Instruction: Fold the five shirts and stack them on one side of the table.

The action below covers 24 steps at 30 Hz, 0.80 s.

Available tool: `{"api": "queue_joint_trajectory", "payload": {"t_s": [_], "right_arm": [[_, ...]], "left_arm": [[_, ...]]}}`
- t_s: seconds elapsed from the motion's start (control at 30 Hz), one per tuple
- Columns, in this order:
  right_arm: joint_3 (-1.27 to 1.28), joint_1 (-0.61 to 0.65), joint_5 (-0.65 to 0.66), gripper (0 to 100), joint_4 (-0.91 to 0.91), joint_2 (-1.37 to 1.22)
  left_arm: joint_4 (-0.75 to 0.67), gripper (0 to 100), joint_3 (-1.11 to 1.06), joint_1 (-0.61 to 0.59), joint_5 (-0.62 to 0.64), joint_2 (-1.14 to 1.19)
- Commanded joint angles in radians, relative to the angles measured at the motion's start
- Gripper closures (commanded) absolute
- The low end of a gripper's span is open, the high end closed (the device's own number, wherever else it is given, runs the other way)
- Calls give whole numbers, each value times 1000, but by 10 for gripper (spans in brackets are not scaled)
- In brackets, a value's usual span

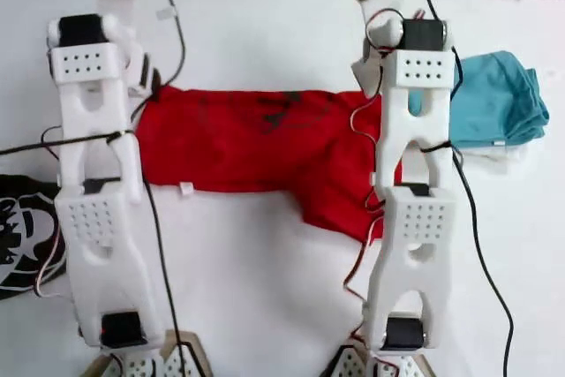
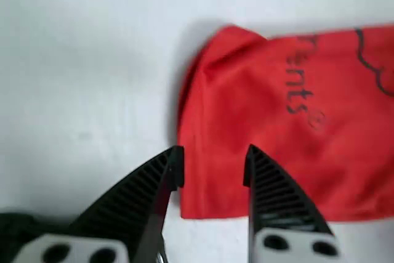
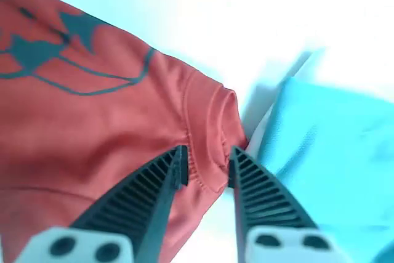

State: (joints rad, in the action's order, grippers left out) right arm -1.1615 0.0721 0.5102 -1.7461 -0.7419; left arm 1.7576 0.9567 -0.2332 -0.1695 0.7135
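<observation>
A red shirt (image 1: 256, 143) lies spread across the middle of the table, running from one arm to the other, with a flap hanging toward the front on the right. My left gripper (image 2: 212, 167) is open just above the shirt's left end (image 2: 289, 121), one finger over the bare table and the other over red cloth. My right gripper (image 3: 207, 165) is open over the stitched hem at the shirt's right end (image 3: 92, 109). A folded teal shirt (image 1: 499, 99) sits right beside that end (image 3: 326, 152).
A black shirt with white print (image 1: 22, 227) lies bunched at the table's left edge. Cables trail along both arms (image 1: 481, 245). The white table (image 1: 256, 289) is bare in front of the red shirt, and behind it near the far edge.
</observation>
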Motion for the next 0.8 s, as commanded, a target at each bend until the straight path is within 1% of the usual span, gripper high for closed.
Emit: {"api": "queue_joint_trajectory", "payload": {"t_s": [0.0, 0.13, 0.23, 0.33, 0.47, 0.6, 0.67, 0.77], "right_arm": [[153, 53, 8, 849, -22, 189], [471, 107, 12, 893, -18, 410], [732, 133, 34, 874, 22, 599], [1030, 125, 51, 858, 165, 774], [1467, 120, 97, 858, 395, 938], [1788, 111, 100, 858, 631, 995], [1878, 101, 121, 858, 716, 978], [1927, 76, 175, 858, 794, 920]], "left_arm": [[-75, 819, -179, 63, -15, -87], [-203, 819, -372, 83, -17, -87], [-292, 819, -489, 63, -17, -87], [-342, 819, -568, 51, -18, -89], [-410, 819, -653, 38, -20, -89], [-488, 819, -734, 20, -72, -89], [-514, 819, -771, -3, -81, -94], [-517, 819, -792, -44, -81, -103]]}}
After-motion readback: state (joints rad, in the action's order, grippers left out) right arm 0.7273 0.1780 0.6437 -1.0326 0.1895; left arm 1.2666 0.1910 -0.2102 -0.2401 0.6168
